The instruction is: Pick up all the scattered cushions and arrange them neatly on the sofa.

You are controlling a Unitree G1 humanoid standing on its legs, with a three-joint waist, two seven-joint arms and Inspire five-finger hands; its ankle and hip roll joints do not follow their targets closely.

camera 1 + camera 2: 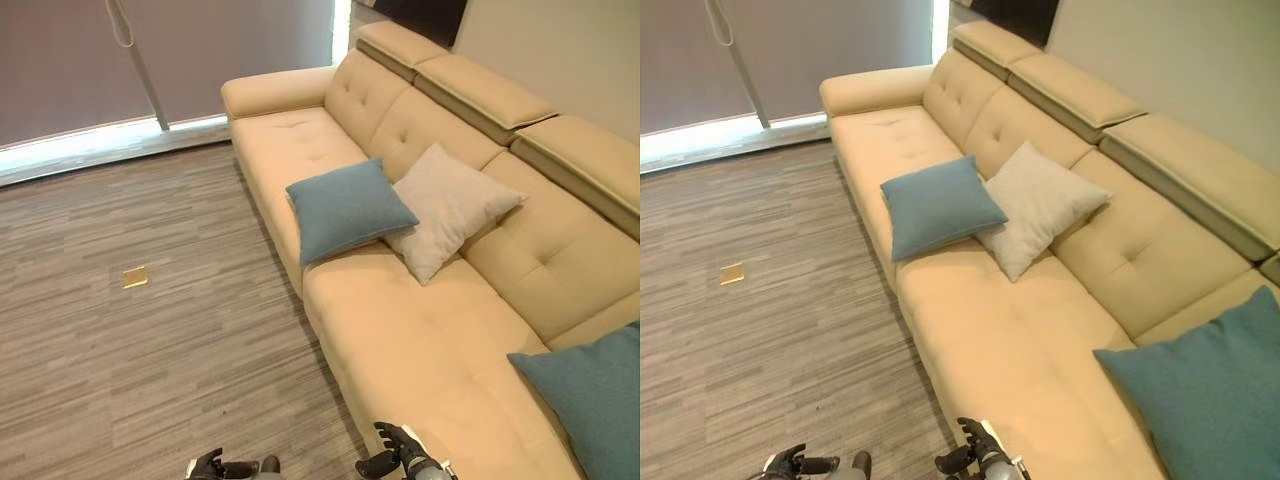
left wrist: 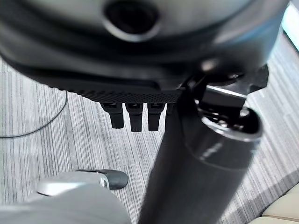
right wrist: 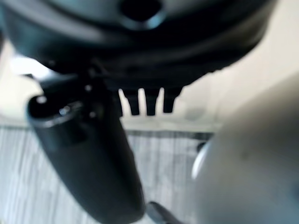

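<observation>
On the beige sofa (image 1: 430, 340), a blue cushion (image 1: 345, 208) lies on the seat near the middle. A cream cushion (image 1: 450, 205) leans on the backrest right behind it, and the two overlap. A second blue cushion (image 1: 595, 400) rests at the sofa's near right end. My left hand (image 1: 215, 466) hangs low over the floor, and my right hand (image 1: 395, 455) hangs by the sofa's front edge. Both are far from the cushions. In the wrist views the left fingers (image 2: 133, 116) and the right fingers (image 3: 150, 101) are relaxed and hold nothing.
Grey wood-grain floor (image 1: 150, 340) spreads to the left of the sofa, with a small brass floor socket (image 1: 135, 276) set in it. A curtained window with a slanted pole (image 1: 140, 65) runs along the back. The sofa's far armrest (image 1: 275, 92) lies near it.
</observation>
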